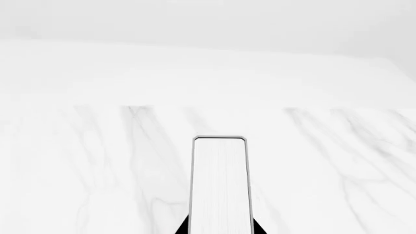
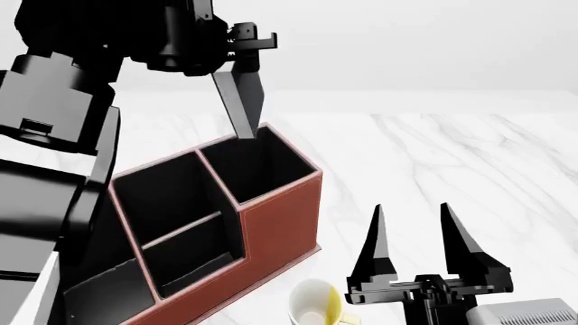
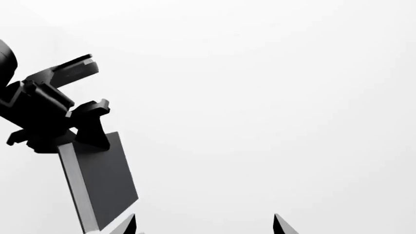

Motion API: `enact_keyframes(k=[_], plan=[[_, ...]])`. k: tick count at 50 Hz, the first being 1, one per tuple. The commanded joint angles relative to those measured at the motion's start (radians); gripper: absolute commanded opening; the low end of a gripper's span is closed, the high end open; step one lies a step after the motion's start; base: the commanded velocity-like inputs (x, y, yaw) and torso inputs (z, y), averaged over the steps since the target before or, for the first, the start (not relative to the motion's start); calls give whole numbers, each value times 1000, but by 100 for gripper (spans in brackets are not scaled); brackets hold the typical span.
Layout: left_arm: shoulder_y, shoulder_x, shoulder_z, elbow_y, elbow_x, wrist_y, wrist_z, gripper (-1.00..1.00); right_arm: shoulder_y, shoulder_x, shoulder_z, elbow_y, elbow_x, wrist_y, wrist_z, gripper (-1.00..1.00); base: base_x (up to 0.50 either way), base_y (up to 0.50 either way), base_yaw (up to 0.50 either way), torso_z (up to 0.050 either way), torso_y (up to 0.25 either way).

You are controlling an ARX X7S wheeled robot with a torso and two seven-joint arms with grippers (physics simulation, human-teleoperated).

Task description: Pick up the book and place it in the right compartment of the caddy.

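While the white marble worktop [image 2: 470, 156] fills most of the head view, the caddy [image 2: 271, 223] takes up its 7 to 8 o'clock part, a reddish-brown organizer with pale rims and black-lined bins stepping up in height. Its tallest bin, the right compartment [image 2: 262, 166], is the end nearest the middle of the view, at about 10 o'clock from centre, and its black interior is in view.

Up at 11 o'clock the left arm reaches in from the upper edge, and the left claw [image 2: 237, 55] is clenched on the book [image 2: 239, 101]. Held by its upper end, the book hangs tilted, and its lower corner appears at the far rim of the right compartment; whether it touches the rim cannot be told. From the left wrist view the book's white page edges [image 1: 219, 185] point out over the marble, with the claw's dark tips just showing on either side.

Down at 5 o'clock the right claw [image 2: 423, 233] hovers above the worktop, released, its two pointed fingers [image 2: 372, 244] well apart and gripping nothing.

Smallest, a white-and-yellow mug [image 2: 316, 306] lies at 6 o'clock, just beside the caddy's red wall.
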Motion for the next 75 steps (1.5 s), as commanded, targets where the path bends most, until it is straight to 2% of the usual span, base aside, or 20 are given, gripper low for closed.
enact_keyframes(k=[1,4,16,32,43,58,75], plan=[[47,11,-98,83,-30,-12,-106,-100,0,-10,13,1,-15,1,-17,100,0,0,0,0,0],[74,1,-131,153,-64,-43,-178,-100,1,-10,12,6,-16,-3,-17,100,0,0,0,0,0],[132,-28,-194,371,-170,-157,-340,-100,3,-9,5,14,-25,-5,-14,100,0,0,0,1,2],[226,-41,-255,596,-301,-268,-508,-100,3,-5,-1,17,-30,-7,-10,100,0,0,0,0,2],[241,-50,-247,577,-308,-248,-489,-100,5,-4,-6,25,-32,-11,-9,100,0,0,0,0,1],[224,-66,-176,492,-235,-179,-401,-100,4,2,-7,17,-33,-7,-1,100,0,0,0,1,2],[241,-70,-106,485,-237,-182,-316,-100,6,6,-12,19,-32,-4,4,100,0,0,0,0,1]])
